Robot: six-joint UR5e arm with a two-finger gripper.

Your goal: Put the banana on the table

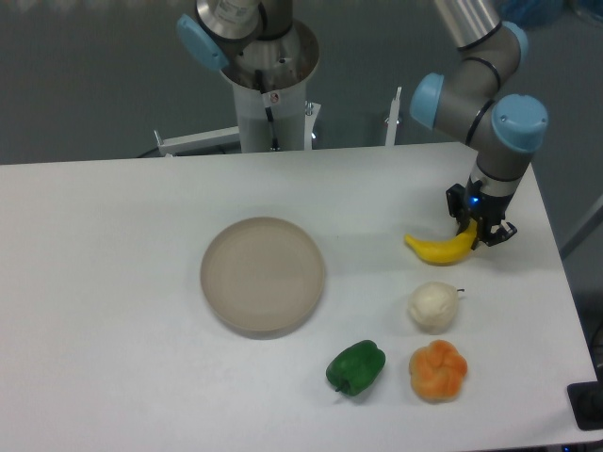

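Yellow banana (440, 249) lay low at the white counter (113, 282), right side, its upper tip pinched by the end effector (477, 231). Danger, I reckoned: letting go unevenly could have rolled it toward the white fruit (432, 306) just below.

The plate (263, 275) sits mid-table (104, 282). Right of it lies the banana (440, 248). In front: onion (432, 306), pepper (356, 367), orange (438, 370).

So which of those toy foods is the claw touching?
The curved yellow toy banana: the claw is at its right end. The white bulb, orange fruit and green pepper lie apart, nearer the front.
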